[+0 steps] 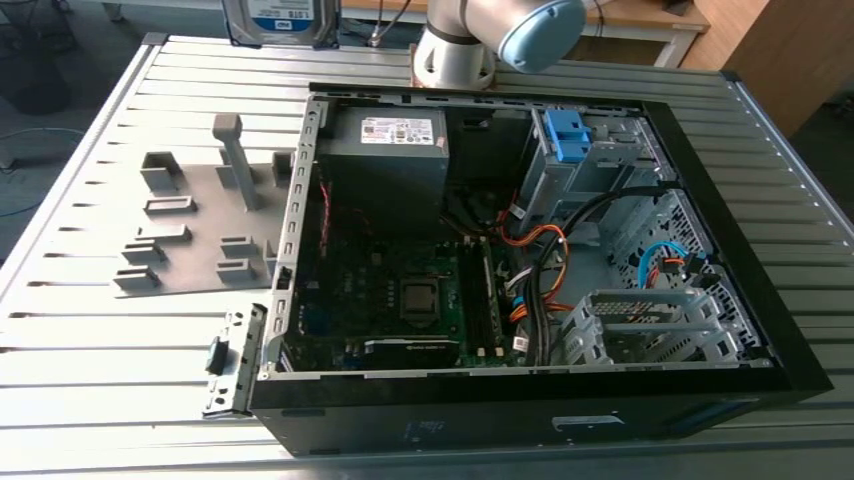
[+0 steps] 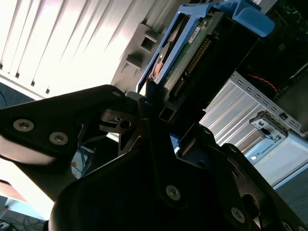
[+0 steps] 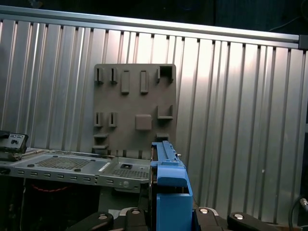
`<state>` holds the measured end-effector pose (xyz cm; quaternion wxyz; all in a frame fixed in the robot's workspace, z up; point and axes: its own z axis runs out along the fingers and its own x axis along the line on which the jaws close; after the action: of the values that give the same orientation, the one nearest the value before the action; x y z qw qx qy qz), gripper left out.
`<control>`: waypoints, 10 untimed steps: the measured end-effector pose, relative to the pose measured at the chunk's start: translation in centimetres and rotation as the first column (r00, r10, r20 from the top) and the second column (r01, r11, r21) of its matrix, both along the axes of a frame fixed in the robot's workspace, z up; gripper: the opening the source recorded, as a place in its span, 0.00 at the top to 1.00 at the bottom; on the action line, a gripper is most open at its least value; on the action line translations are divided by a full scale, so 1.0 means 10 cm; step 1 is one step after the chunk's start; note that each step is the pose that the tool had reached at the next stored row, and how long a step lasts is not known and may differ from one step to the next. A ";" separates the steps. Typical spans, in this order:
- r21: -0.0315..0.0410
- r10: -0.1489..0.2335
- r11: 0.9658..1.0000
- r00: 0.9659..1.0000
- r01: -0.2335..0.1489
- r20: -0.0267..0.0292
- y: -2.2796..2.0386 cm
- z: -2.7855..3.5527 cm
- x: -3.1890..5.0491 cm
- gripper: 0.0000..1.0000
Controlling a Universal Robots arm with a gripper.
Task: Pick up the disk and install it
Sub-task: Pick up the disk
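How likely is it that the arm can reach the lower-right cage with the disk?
Probably yes: the disk is gripped, the case lies open, nothing covers the cage; cables run close beside it.

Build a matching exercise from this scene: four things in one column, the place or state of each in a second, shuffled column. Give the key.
Things
1. disk
2. grey slotted plate
3. power supply
4. computer case

Places or states
a. flat on the ribbed table, beside the case
b. lying open, its inside showing
c. clamped in the pincer
d. in a corner inside the case

Pairs: 1-c, 2-a, 3-d, 4-b
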<state>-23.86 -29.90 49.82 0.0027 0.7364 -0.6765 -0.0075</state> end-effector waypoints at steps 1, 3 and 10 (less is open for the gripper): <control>0.000 0.000 1.000 1.000 0.000 0.000 -0.002 -0.001 0.011 0.63; 0.000 0.000 1.000 1.000 0.000 0.000 -0.005 -0.002 0.035 0.63; 0.000 0.000 1.000 1.000 0.000 -0.001 -0.018 -0.007 0.117 0.63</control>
<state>-22.68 -30.08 49.75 0.0030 0.7364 -0.6765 -0.0079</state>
